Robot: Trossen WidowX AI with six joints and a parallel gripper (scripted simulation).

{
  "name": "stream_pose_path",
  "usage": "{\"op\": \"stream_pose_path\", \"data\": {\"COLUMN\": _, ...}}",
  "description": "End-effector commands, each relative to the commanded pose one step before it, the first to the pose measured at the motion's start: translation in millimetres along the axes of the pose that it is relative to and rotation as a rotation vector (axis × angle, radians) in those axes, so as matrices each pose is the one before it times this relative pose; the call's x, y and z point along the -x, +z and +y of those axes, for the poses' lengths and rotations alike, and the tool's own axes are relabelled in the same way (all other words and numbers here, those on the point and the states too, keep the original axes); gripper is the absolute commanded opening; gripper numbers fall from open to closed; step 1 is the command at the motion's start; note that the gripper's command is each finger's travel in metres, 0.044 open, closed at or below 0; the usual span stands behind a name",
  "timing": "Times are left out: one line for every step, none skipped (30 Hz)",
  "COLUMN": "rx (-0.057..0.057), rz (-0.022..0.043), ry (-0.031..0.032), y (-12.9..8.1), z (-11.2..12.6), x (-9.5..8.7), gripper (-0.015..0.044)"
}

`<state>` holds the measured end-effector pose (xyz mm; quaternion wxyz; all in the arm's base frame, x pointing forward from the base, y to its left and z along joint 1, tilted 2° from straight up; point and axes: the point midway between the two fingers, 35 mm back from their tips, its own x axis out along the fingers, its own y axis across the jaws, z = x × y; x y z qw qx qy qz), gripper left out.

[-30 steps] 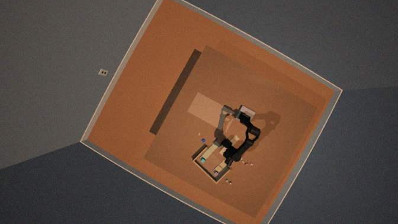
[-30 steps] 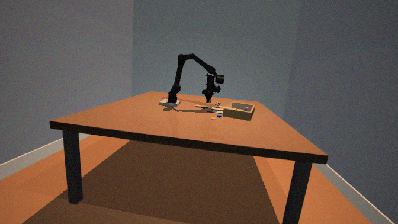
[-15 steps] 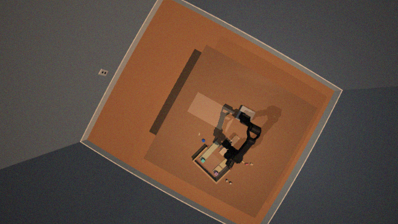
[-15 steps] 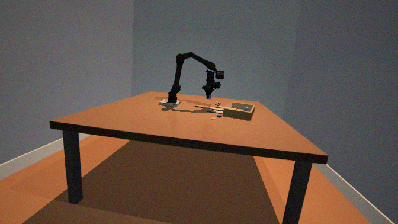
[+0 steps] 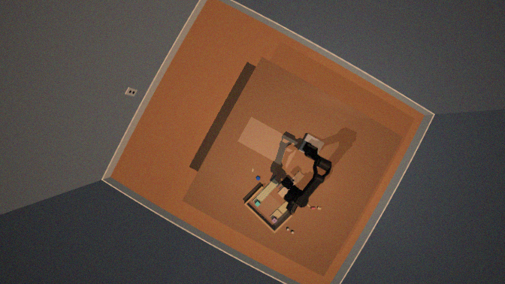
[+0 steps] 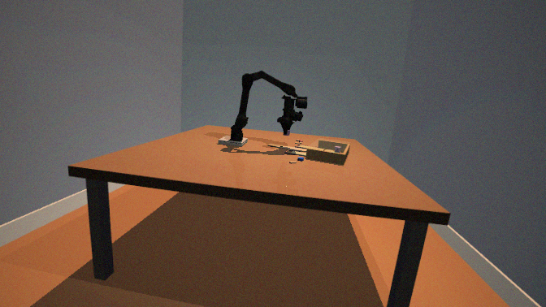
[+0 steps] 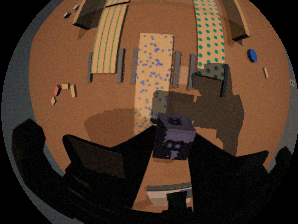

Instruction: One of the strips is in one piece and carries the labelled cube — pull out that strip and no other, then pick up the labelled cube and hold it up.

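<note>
My gripper is shut on a purple cube with a dark label on its face, and holds it well above the table. A blue-speckled strip lies out on the table between dark rails, with no cube seen on it; its near end is partly hidden by the cube and fingers. A green-striped strip shows a crosswise gap near the box. A teal-dotted strip lies on the other side. A teal cube and a pinkish-purple cube stand at the far ends inside the box.
The open-topped wooden box stands beyond the speckled strip. Dark rails flank the strips. A blue disc lies to one side, and several small blocks lie to the other.
</note>
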<state>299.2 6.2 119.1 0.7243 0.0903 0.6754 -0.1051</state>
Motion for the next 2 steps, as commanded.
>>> {"op": "stream_pose_path", "data": {"rx": -0.0042, "rz": 0.00166, "ry": 0.00495, "y": -0.41, "z": 0.74, "x": 0.57, "gripper": 0.0000}}
{"op": "stream_pose_path", "data": {"rx": 0.0000, "rz": 0.00000, "ry": 0.00000, "y": 0.00, "z": 0.00, "x": 0.00, "gripper": 0.0000}}
